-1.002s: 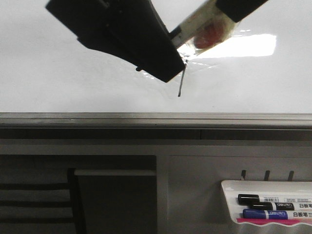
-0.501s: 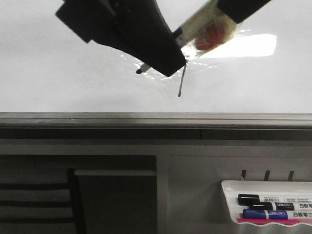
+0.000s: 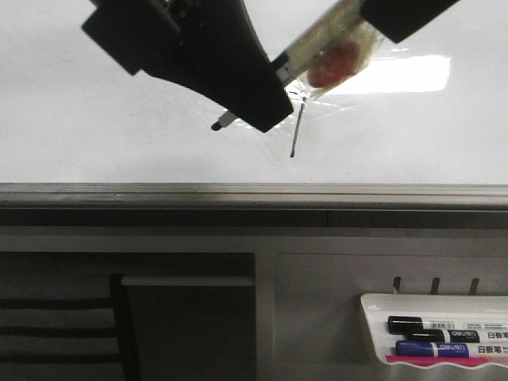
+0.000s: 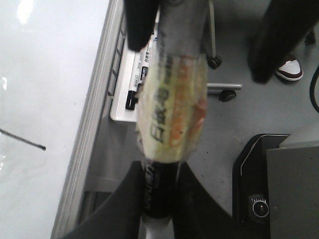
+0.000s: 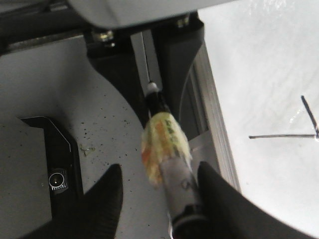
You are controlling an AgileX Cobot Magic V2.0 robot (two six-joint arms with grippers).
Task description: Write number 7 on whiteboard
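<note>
Both grippers clamp one taped marker (image 4: 169, 119) with Chinese print, left gripper (image 4: 158, 199) and right gripper (image 5: 159, 199). On the whiteboard (image 3: 95, 135) stands the 7 (image 3: 296, 131). Tray (image 3: 373, 317) markers (image 3: 448, 337) read "deli".

You see the number 7 (image 3: 296, 127) on the whiteboard (image 3: 95, 135), above its bottom rail (image 3: 238, 194). The left tool (image 3: 254, 99) sits just left of the 7, the marker (image 3: 329, 51) upper right. The marker tray (image 3: 432, 329) lies below the rail, to the right.
</note>
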